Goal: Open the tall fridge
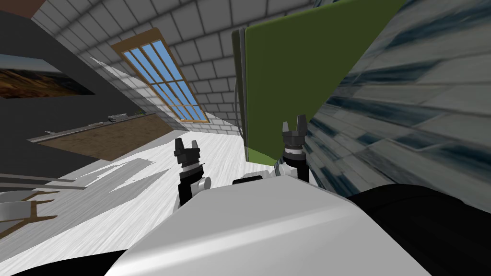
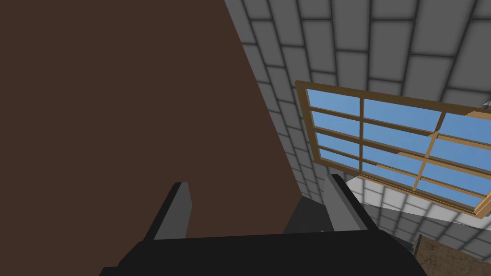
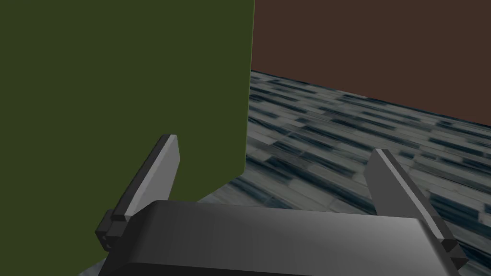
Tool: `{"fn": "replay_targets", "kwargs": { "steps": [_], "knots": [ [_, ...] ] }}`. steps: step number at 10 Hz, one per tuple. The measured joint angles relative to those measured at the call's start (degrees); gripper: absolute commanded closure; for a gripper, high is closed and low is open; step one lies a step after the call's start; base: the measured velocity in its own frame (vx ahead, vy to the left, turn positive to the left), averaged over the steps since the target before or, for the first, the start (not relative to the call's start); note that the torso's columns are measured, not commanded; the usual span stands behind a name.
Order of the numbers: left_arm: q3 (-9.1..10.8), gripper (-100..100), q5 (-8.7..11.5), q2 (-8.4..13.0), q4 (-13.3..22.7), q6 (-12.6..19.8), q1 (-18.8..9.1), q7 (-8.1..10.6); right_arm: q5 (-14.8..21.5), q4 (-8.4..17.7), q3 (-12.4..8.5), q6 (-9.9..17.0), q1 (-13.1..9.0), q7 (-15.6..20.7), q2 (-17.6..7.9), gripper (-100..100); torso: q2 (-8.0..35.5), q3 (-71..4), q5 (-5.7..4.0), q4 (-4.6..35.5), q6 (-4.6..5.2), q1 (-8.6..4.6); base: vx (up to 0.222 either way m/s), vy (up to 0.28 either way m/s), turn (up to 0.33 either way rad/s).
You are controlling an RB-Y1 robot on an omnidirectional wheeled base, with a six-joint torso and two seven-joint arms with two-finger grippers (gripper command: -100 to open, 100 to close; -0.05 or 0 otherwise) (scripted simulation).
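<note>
The tall fridge (image 1: 297,72) is a green box against the streaked blue-grey wall, with a thin grey handle (image 1: 237,103) down its door edge. My right gripper (image 1: 294,125) is raised in front of the fridge's green side, open and holding nothing. Its wrist view puts the green fridge side (image 3: 120,86) close ahead, one finger (image 3: 160,167) in front of it. My left gripper (image 1: 186,145) hangs open over the white floor, well left of the fridge; its fingers (image 2: 178,211) stand apart with nothing between them.
The streaked blue-grey wall (image 1: 407,105) runs close along my right. A grey brick wall with a wooden-framed window (image 1: 163,79) stands behind the fridge. A brown counter with a pale grey top (image 1: 105,134) lines the left, and white floor (image 1: 144,172) spreads between.
</note>
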Motion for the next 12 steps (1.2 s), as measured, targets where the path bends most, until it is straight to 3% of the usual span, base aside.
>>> {"fn": "replay_targets", "kwargs": {
  "steps": [2,9,10,12],
  "knots": [
    [0.0,0,0.0,0.0,0.0,0.0,0.0,0.0,0.0,0.0,0.0,0.0,0.0,0.0,0.0,0,6.0,-12.0,0.0,6.0,0.0,0.0,0.0,0.0,0.0],
    [0.0,0,0.0,0.0,0.0,0.0,0.0,0.0,0.0,0.0,0.0,0.0,0.0,0.0,0.0,0,35.4,-70.7,0.0,35.4,0.0,0.0,0.0,0.0,0.0],
    [0.0,0,0.0,0.0,0.0,0.0,0.0,0.0,0.0,0.0,0.0,0.0,0.0,0.0,0.0,-100,39.6,-79.2,0.0,39.6,0.0,0.0,0.012,0.013,-0.006],
    [0.0,0,0.0,0.0,0.0,0.0,0.0,0.0,0.7,1.0,0.3,1.0,-1.2,0.3,-2.3,-100,42.0,-84.3,0.02,42.0,0.0,0.07,0.024,0.034,-0.009]
  ]
}}
